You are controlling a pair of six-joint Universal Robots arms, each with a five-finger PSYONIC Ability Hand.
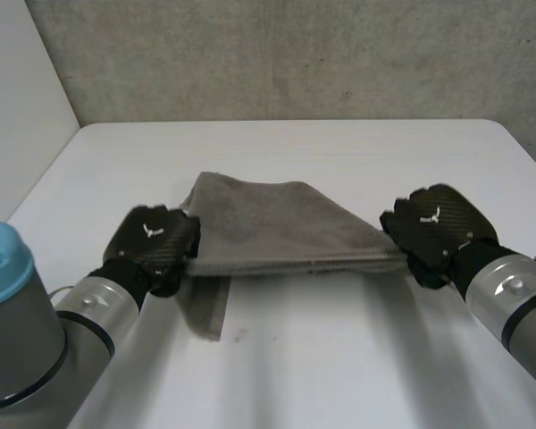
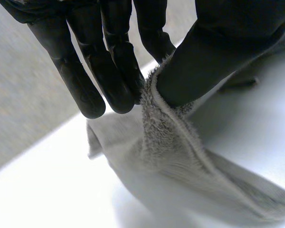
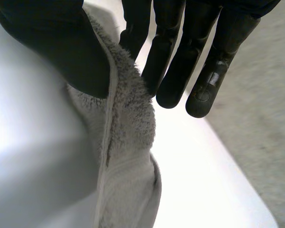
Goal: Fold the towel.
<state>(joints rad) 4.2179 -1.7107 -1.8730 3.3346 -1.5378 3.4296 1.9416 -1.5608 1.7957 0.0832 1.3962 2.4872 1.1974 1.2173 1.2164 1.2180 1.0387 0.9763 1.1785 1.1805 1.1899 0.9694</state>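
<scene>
I see my left black hand (image 1: 152,243) and right black hand (image 1: 436,228) each pinching a near corner of the grey terry towel (image 1: 277,223) between thumb and fingers, its near edge stretched taut just above the white table (image 1: 339,357)

The towel (image 1: 268,223) is in the middle of the surface (image 1: 339,152), between the two hands. The left hand (image 1: 154,243) is at the towel's left end. The right hand (image 1: 438,228) is at its right end. On each side, the towel's near edge sits pinched between thumb and fingers. That edge runs from hand to hand, up off the surface. The far part of the towel slopes down behind it. A bit hangs down by the left hand. A wall (image 1: 295,54) stands behind the surface.
</scene>
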